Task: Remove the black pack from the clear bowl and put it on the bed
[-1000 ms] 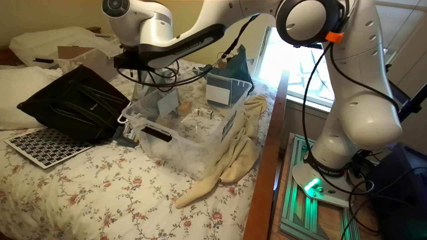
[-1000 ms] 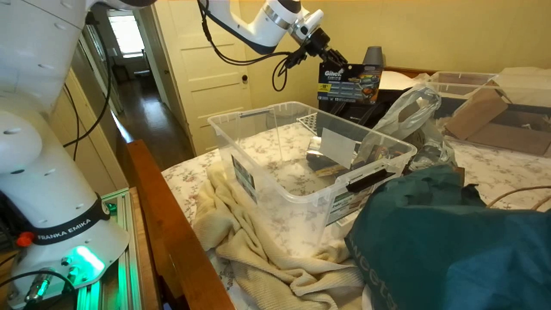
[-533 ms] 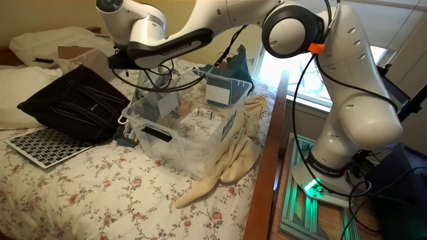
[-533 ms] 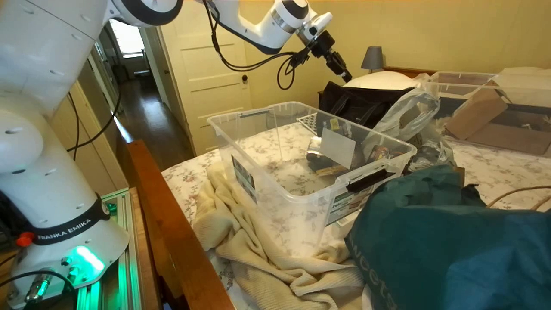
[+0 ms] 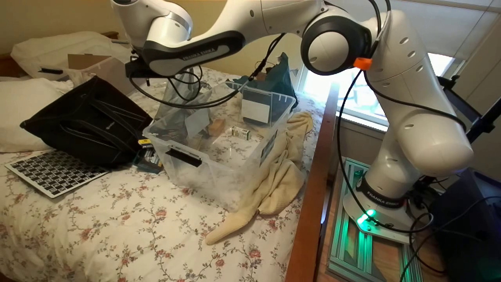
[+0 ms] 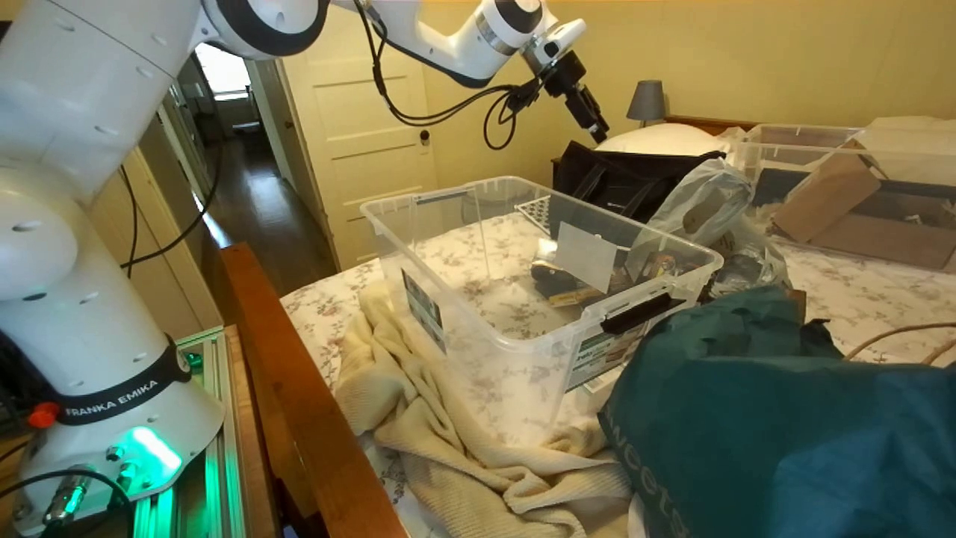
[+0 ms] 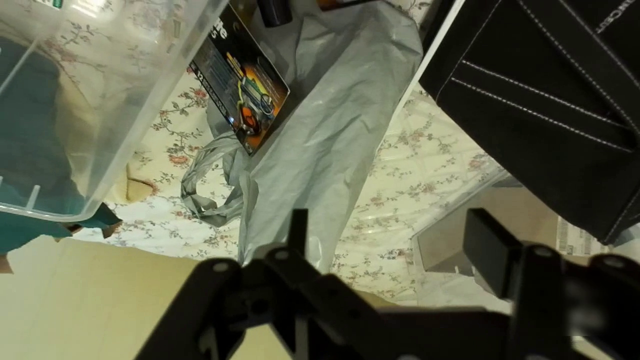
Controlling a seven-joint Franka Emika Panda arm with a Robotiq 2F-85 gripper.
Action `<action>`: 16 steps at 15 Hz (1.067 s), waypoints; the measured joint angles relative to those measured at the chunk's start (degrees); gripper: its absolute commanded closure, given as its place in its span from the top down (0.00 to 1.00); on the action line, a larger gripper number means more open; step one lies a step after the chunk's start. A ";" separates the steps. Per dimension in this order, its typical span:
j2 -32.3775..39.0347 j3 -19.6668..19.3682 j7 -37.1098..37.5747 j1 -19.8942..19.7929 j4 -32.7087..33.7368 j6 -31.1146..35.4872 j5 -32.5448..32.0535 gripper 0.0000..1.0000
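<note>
The black pack [image 7: 242, 82] with its colourful print lies outside the clear bowl, tilted against a grey plastic bag over the bed [image 7: 175, 145]. In an exterior view only its yellow-marked edge [image 5: 145, 142] peeks past the bowl, and elsewhere it is seen partly through the plastic. The clear bowl [image 6: 515, 345] stands on the flowered bed [image 5: 117, 219]. My gripper [image 7: 392, 232] is open, its fingers wide apart with nothing between them. In an exterior view the gripper [image 6: 597, 136] hangs above and beyond the bowl's far side, near a black bag.
A black fabric bag [image 5: 90, 121] and a checkered board [image 5: 54, 172] lie beside the bowl. The grey plastic bag [image 7: 335, 130] sits close by. A teal bag [image 6: 747, 418], a cream blanket [image 6: 478, 463] and another clear tub [image 6: 821, 157] surround it. A wooden rail [image 5: 313, 188] edges the bed.
A second ago the black pack hung from my gripper. The fingers have let go, and the pack has dropped beside the bowl. The arm has shifted a little and the gripper points more downward.
</note>
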 measured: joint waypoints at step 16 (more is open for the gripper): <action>-13.07 -0.88 -10.97 1.52 -22.04 5.90 4.06 1.00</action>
